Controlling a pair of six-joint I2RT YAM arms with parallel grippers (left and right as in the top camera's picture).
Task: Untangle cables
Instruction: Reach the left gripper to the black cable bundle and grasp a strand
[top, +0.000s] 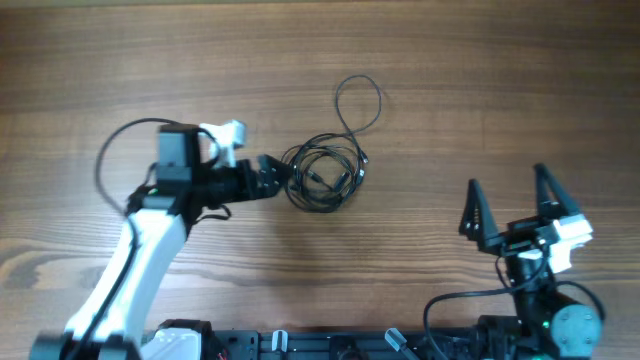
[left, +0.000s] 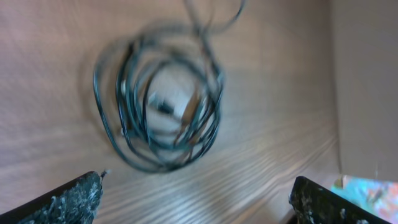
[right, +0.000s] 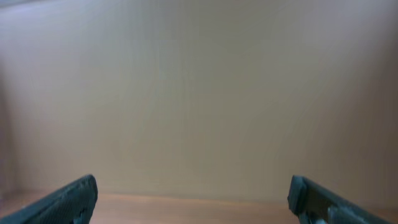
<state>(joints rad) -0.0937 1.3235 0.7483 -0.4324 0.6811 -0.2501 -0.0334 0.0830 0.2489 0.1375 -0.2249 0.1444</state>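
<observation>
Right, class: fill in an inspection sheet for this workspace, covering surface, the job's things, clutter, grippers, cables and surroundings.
Surface: wooden table, bare grain.
Job's things: thin black cables coiled in one tangled bundle mid-table, a single loop trailing toward the far edge.
Clutter: nothing seen.
Grippers: left gripper open, at the bundle's edge, contact unclear; right gripper open, well apart from the bundle.
Cables: a thicker black cord arcs beside the left arm; a second cord curls by the right arm's base.
Surroundings: a colourful patch at the lower right of the left wrist view, too blurred to identify.
</observation>
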